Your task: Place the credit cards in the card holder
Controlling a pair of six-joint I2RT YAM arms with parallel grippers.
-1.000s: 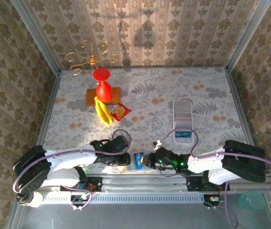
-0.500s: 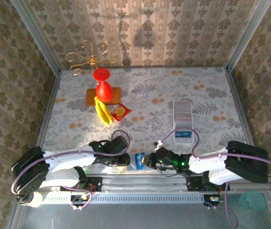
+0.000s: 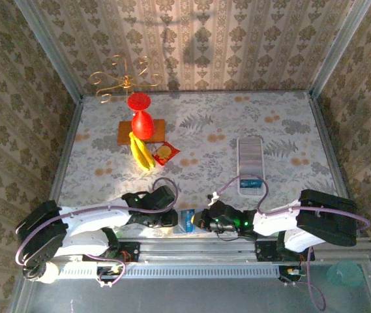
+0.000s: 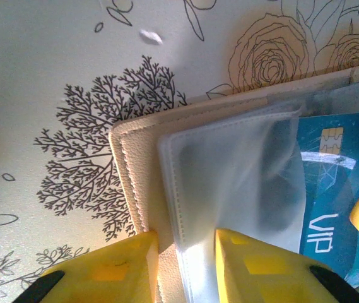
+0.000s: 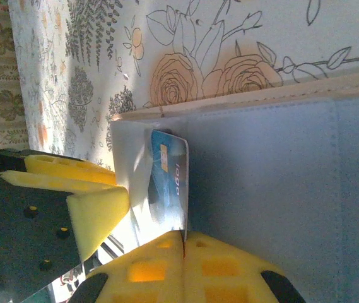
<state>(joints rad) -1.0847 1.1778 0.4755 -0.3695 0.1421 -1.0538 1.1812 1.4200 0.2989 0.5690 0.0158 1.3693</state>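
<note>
The card holder (image 4: 138,158) lies open at the table's near edge, tan outside, with a clear plastic sleeve (image 4: 229,170) inside. My left gripper (image 4: 185,243) is part open over the holder's edge, with one yellow finger on the tan leather and the other on the sleeve. My right gripper (image 5: 184,237) is shut on a blue credit card (image 5: 170,180) held on edge. The card's far end sits under the clear sleeve (image 5: 129,158). From above, that card (image 3: 188,220) stands between the left gripper (image 3: 171,218) and the right gripper (image 3: 203,222). A second blue card (image 3: 251,186) rests on the ribbed tray.
The whitish ribbed tray (image 3: 250,156) lies right of centre. At the back left stand a red vase (image 3: 141,117) on a wooden board (image 3: 125,134), bananas (image 3: 141,153), a red-and-yellow snack packet (image 3: 165,153) and a gold wire stand (image 3: 123,81). Walls enclose three sides of the table.
My right gripper has edged slightly left with the blue card. The left gripper and the card holder have stayed in place.
</note>
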